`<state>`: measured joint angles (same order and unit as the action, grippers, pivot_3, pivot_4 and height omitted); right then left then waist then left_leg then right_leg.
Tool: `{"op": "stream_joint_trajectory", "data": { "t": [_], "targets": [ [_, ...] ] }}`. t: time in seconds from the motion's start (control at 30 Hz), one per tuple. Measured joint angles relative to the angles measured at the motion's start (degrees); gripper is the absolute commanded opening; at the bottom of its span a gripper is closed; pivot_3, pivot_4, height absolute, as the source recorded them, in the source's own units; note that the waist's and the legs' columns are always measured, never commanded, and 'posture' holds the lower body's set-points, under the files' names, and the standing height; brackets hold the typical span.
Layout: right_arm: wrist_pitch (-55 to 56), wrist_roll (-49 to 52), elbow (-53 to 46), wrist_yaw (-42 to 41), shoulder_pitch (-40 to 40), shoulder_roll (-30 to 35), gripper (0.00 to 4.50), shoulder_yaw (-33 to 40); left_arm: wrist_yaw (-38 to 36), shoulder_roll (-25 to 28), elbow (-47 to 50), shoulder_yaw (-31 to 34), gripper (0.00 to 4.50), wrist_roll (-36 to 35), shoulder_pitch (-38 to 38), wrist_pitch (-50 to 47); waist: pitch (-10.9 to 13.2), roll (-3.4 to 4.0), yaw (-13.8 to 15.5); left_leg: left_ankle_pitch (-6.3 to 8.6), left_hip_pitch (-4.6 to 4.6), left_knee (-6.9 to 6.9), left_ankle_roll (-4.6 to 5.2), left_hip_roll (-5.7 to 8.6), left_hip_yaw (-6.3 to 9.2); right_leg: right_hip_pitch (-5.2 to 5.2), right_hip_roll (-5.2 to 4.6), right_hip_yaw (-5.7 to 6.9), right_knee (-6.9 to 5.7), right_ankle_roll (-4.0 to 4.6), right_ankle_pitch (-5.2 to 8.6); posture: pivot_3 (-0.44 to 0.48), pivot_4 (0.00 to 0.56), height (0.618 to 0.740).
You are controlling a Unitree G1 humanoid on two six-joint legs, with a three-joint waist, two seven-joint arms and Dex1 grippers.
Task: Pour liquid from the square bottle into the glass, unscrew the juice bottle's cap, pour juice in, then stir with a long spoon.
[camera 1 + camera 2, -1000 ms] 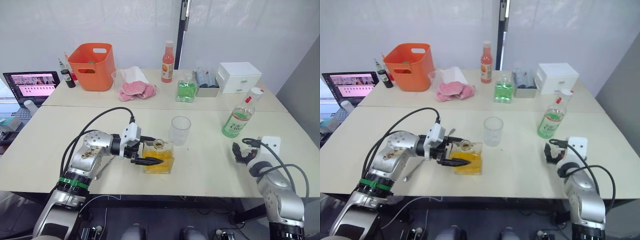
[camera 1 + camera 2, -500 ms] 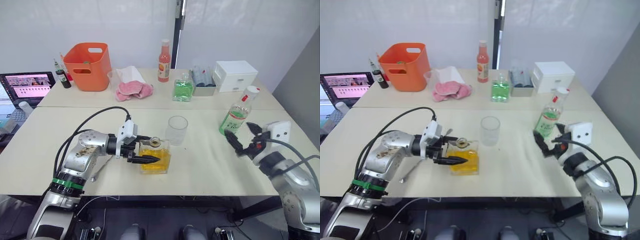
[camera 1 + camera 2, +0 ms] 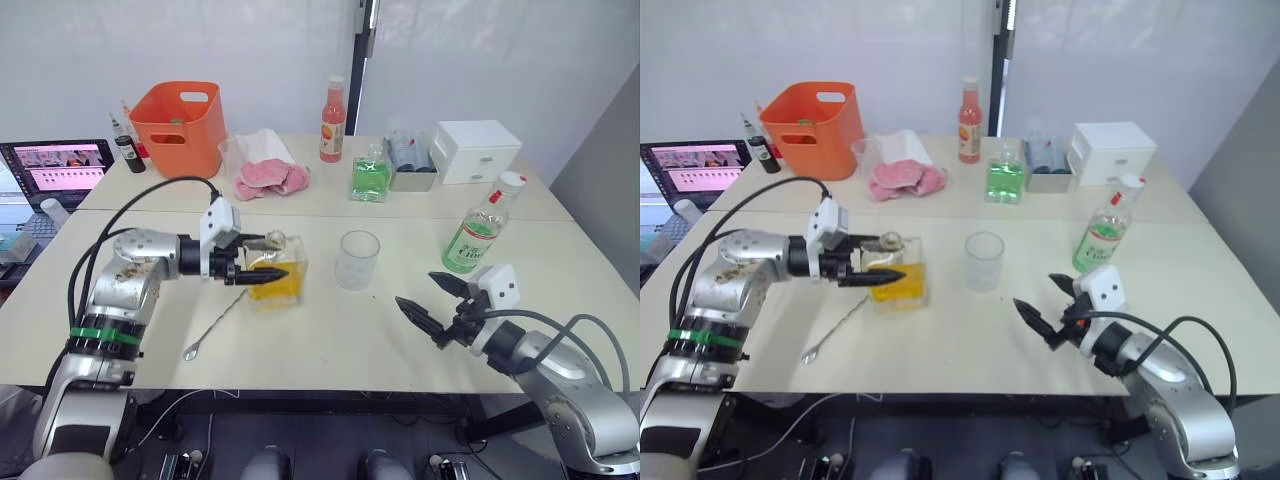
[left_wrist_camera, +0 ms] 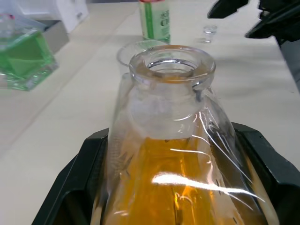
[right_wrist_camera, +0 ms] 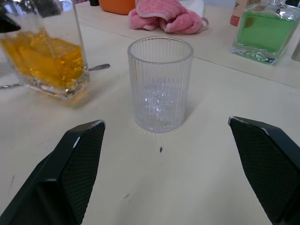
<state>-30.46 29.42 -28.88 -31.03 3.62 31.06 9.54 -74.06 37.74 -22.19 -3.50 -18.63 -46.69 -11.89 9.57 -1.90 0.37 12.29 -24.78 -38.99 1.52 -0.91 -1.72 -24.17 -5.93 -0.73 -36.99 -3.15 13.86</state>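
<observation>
The square bottle (image 3: 276,276), half full of orange-yellow liquid (image 4: 178,187), is upright with its neck open, and my left gripper (image 3: 272,258) is shut on its sides. I cannot tell whether its base touches the table. To its right stands the glass (image 3: 358,260), ribbed, clear and empty (image 5: 160,84). My right gripper (image 3: 415,288) hovers low over the table right of the glass, open and pointed at it. The juice bottle (image 3: 483,238) stands further right with its white cap (image 3: 512,182) on. The long spoon (image 3: 215,322) lies on the table partly beneath the square bottle.
Along the back are an orange basket (image 3: 183,130), a pink cloth (image 3: 272,178), a tall pink-orange bottle (image 3: 334,125), a green square bottle (image 3: 372,178) and a white box (image 3: 478,152). A laptop (image 3: 60,165) sits at far left.
My left gripper has carried the square bottle left, away from the glass and over the spoon. My right gripper has swung from beside the juice bottle up and left towards the glass, still open.
</observation>
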Motion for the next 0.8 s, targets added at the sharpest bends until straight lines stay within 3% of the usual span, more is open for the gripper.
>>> {"op": "stream_joint_trajectory", "data": {
  "t": [0.33, 0.47, 0.8],
  "targets": [
    [-2.06, 0.01, 0.4, 1.92, 1.59, -0.11, 4.46, -0.12, 11.53, -12.39, -29.13, -1.31, 2.84, 12.46, -17.17, 25.41, 0.07, -0.1, 0.19, 0.0, -0.38, -0.12, 0.0, 0.08, -0.05, -0.17, 0.01, 0.1, 0.04, -0.03, -0.01, 0.0, 0.15, 0.715],
    [-2.58, -0.01, 0.52, 3.12, 2.43, -0.92, 4.46, -0.4, 19.91, -16.52, -41.32, -3.37, 2.84, 19.59, -23.05, 35.93, 0.09, -0.14, 0.24, 0.0, -0.44, -0.12, 0.0, 0.1, -0.04, -0.18, 0.0, 0.14, 0.05, -0.04, -0.01, 0.0, 0.15, 0.715],
    [-3.08, -1.28, 0.51, 7.28, 5.75, -3.79, 4.46, -2.52, 37.06, -19.8, -52.35, -10.94, 2.84, 35.35, -26.08, 49.05, 0.1, -0.15, 0.21, 0.0, -0.47, -0.12, 0.0, 0.1, -0.05, -0.22, 0.0, 0.14, -0.01, -0.05, -0.02, 0.0, 0.15, 0.715]
  ]
}}
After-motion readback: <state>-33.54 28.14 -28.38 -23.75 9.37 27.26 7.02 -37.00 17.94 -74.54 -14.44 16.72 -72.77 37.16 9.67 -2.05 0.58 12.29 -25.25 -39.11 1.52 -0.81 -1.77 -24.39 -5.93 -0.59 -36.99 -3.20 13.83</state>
